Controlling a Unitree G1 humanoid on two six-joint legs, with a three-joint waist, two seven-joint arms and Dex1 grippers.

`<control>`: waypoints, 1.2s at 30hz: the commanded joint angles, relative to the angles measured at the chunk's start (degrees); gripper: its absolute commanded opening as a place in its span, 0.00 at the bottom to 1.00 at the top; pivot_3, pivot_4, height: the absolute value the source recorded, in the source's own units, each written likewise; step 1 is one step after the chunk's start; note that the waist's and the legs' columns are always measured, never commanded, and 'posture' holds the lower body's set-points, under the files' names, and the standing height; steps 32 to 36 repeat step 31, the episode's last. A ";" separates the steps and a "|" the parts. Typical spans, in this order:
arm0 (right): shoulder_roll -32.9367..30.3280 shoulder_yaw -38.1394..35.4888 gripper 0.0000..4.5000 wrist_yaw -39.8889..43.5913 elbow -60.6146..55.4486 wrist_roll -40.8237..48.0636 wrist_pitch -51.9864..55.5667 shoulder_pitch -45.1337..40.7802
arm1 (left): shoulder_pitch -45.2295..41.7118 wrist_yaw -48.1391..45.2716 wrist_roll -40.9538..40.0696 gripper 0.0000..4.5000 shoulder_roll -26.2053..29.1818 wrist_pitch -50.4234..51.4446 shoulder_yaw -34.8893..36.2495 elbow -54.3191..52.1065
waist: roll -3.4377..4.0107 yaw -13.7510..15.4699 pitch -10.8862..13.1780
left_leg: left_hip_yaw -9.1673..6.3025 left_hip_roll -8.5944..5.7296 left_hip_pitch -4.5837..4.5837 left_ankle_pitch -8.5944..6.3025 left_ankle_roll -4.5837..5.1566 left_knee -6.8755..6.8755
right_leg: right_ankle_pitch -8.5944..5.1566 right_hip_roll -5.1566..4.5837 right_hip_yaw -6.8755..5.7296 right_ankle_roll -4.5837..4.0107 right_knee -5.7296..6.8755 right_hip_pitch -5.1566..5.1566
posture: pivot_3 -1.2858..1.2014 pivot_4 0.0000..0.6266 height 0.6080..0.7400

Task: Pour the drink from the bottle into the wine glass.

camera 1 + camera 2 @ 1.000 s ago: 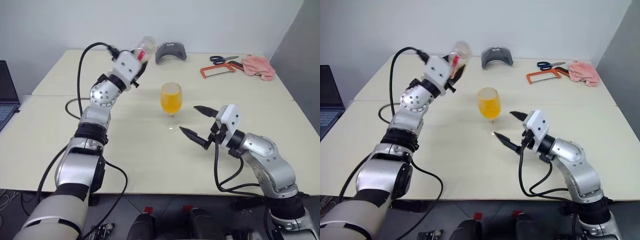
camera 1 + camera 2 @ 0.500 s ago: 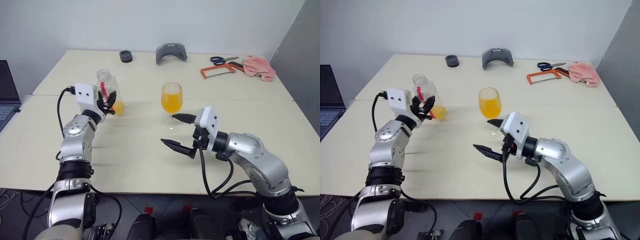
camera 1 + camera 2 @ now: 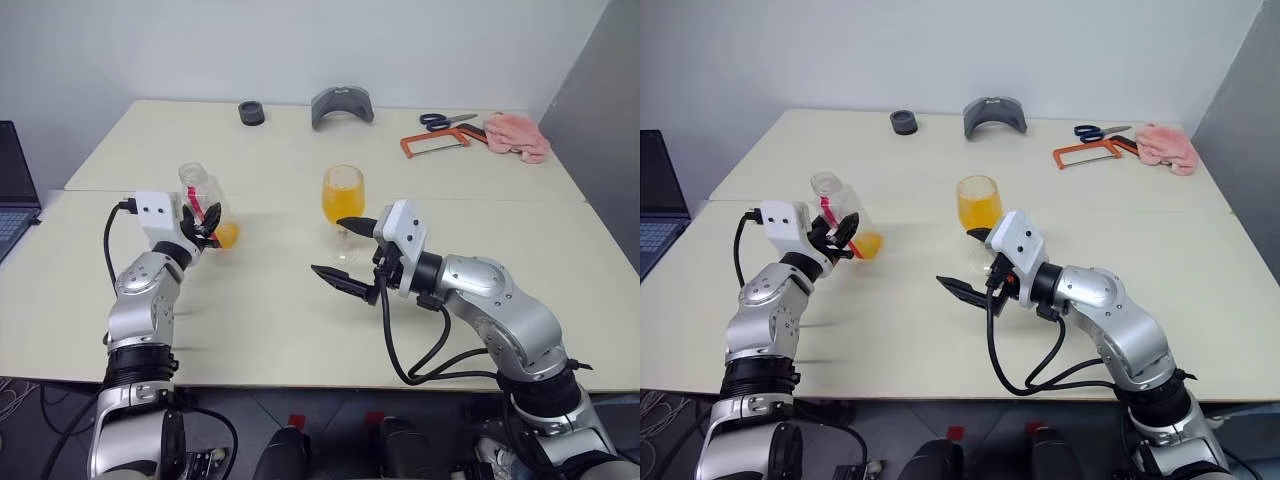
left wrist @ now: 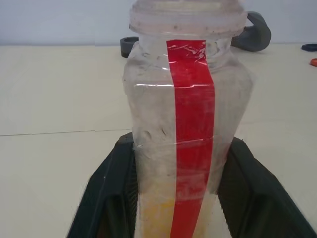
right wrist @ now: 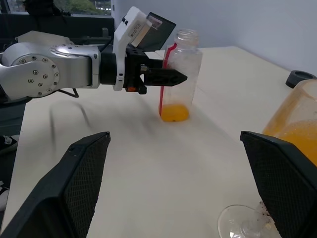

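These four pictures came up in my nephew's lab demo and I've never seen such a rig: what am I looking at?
A two-armed humanoid robot at a table. Two pictures come from cameras in its head, two from cameras on its wrists. The left gripper has its jaws on either side of a nearly empty, uncapped bottle and holds it above the table. The right gripper, jaws wide open, is beside the wine glass, full of orange drink. At the back lie scissors, a pink cloth and a black ring.
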 commanded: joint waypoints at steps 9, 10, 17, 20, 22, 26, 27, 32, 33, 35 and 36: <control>-1.73 -0.81 1.00 1.06 -1.22 0.08 -1.03 0.93 | 4.06 -0.91 1.52 0.99 0.84 -1.17 -0.91 -5.66 | 0.00 0.09 0.00 | -0.01 0.01 0.00 -0.01 0.01 -0.02 | 0.00 -0.01 -0.01 0.00 -0.01 0.00 | 0.52 0.24 1.00; -2.38 -0.95 1.00 1.40 -1.42 -0.08 -1.78 2.01 | 4.91 -0.63 1.94 0.99 0.93 -1.07 -1.01 -6.36 | 0.00 0.11 0.00 | 0.00 0.00 0.00 -0.01 0.01 -0.02 | 0.00 0.00 -0.01 0.00 -0.02 0.00 | 0.52 0.24 1.00; -4.35 -3.41 1.00 1.16 -1.25 -1.91 -10.82 14.98 | 13.37 2.37 5.29 0.99 0.91 0.86 -1.42 -15.18 | 0.00 0.42 0.00 | 0.01 0.05 0.01 -0.02 0.03 -0.08 | 0.00 -0.01 0.01 0.00 -0.06 0.03 | 0.52 0.24 1.00; -0.33 -5.84 1.00 -4.28 1.88 -4.80 -18.20 21.07 | 18.25 1.97 3.16 0.99 -0.54 1.65 -0.71 -21.16 | -0.02 0.47 -0.01 | 0.03 0.07 0.06 -0.02 0.03 -0.11 | 0.00 -0.02 0.03 0.00 -0.08 0.07 | 0.52 0.24 1.00; 3.63 -7.66 1.00 -8.32 3.45 -5.41 -21.44 23.82 | 20.86 2.12 1.88 0.99 -1.91 1.34 -0.13 -24.39 | -0.03 0.52 -0.02 | 0.08 0.09 0.09 -0.02 0.03 -0.13 | 0.00 -0.02 0.08 0.01 -0.08 0.08 | 0.52 0.24 1.00; 8.27 -8.68 1.00 -12.69 5.17 -7.21 -25.07 26.97 | 23.51 3.27 1.51 0.99 -3.76 1.12 0.01 -26.73 | -0.02 0.66 -0.01 | 0.14 0.12 0.17 -0.02 0.02 -0.13 | -0.01 0.01 0.12 0.01 -0.06 0.13 | 0.52 0.24 1.00; 8.80 -8.72 1.00 -13.19 5.60 -7.50 -25.70 27.32 | 23.87 3.26 1.60 0.99 -3.93 0.80 -0.06 -26.64 | -0.02 0.67 -0.01 | 0.15 0.11 0.18 -0.02 0.02 -0.13 | -0.01 0.01 0.12 0.01 -0.06 0.13 | 0.52 0.24 1.00; 9.13 -9.08 1.00 -14.40 8.69 -10.18 -29.57 27.85 | 24.29 3.26 1.83 0.99 -4.41 -0.33 -0.37 -26.19 | -0.02 0.70 -0.01 | 0.20 0.07 0.23 -0.02 0.02 -0.14 | -0.01 0.04 0.15 0.01 -0.06 0.15 | 0.52 0.24 1.00; 9.13 -9.08 1.00 -14.40 8.69 -10.18 -29.57 27.85 | 24.29 3.26 1.83 0.99 -4.41 -0.33 -0.37 -26.19 | -0.02 0.70 -0.01 | 0.20 0.07 0.23 -0.02 0.02 -0.14 | -0.01 0.04 0.15 0.01 -0.06 0.15 | 0.52 0.24 1.00; 9.13 -9.08 1.00 -14.40 8.69 -10.18 -29.57 27.85 | 24.29 3.26 1.83 0.99 -4.41 -0.33 -0.37 -26.19 | -0.02 0.70 -0.01 | 0.20 0.07 0.23 -0.02 0.02 -0.14 | -0.01 0.04 0.15 0.01 -0.06 0.15 | 0.52 0.24 1.00; 9.13 -9.08 1.00 -14.40 8.69 -10.18 -29.57 27.85 | 24.29 3.26 1.83 0.99 -4.41 -0.33 -0.37 -26.19 | -0.02 0.70 -0.01 | 0.20 0.07 0.23 -0.02 0.02 -0.14 | -0.01 0.04 0.15 0.01 -0.06 0.15 | 0.52 0.24 1.00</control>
